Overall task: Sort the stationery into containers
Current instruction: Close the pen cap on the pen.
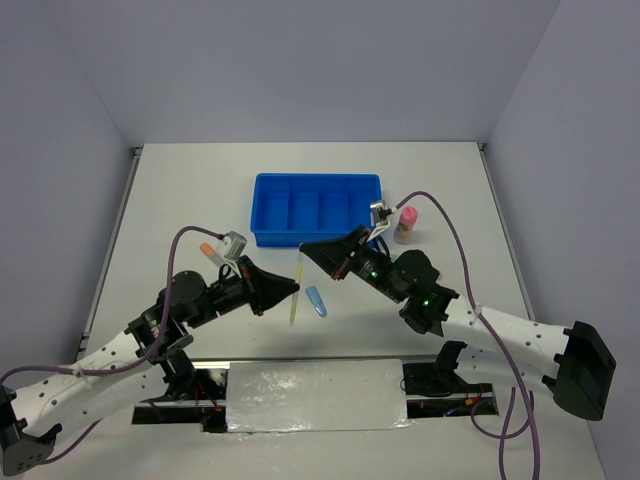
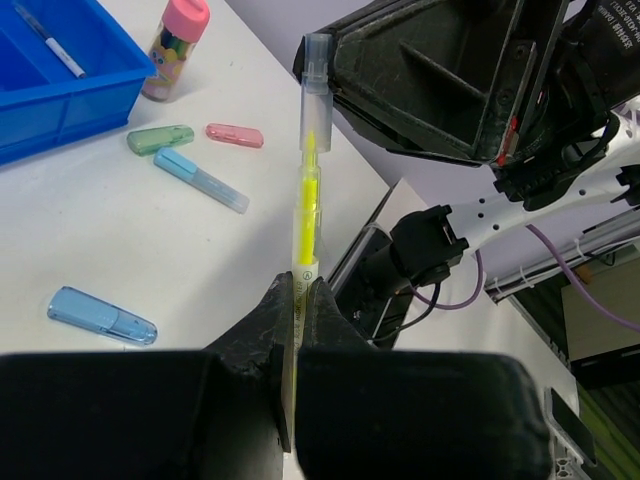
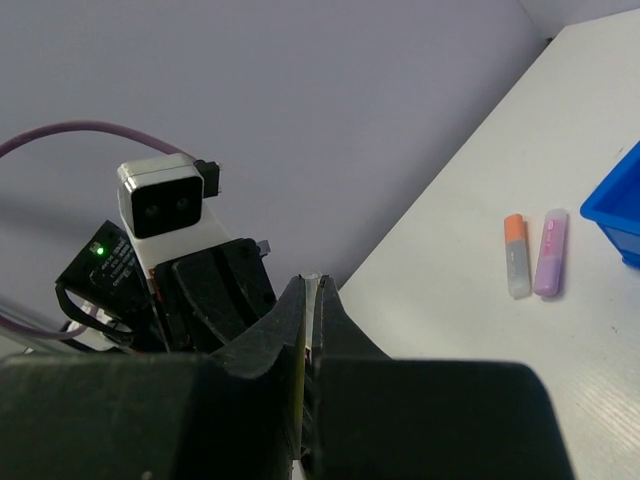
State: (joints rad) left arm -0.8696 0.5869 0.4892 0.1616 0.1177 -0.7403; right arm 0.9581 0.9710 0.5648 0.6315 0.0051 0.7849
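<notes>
The white bench (image 1: pixel 180 200), walled in pale grey, carries the blue tray (image 1: pixel 318 177) at the middle of its far edge, with a white pen (image 2: pixel 50 42) lying in one compartment. Above the bench's middle, closer to the near edge, the yellow pen (image 2: pixel 308 200) is held at its top end and middle. The left gripper (image 2: pixel 297 292) has its fingers pinched on the barrel, and the right gripper (image 3: pixel 310 290) looks pinched narrow on the clear-capped end.

With two arms on one thin pen, any mismatch in their motion could bend it or pull the cap off. If either lets go early, the pen could swing, drop beside the stubby blue marker (image 1: pixel 316 301) below and roll toward the near edge. The pink-capped bottle (image 1: pixel 405 224) stands just off the tray's right end, where a wide carry could topple it.
</notes>
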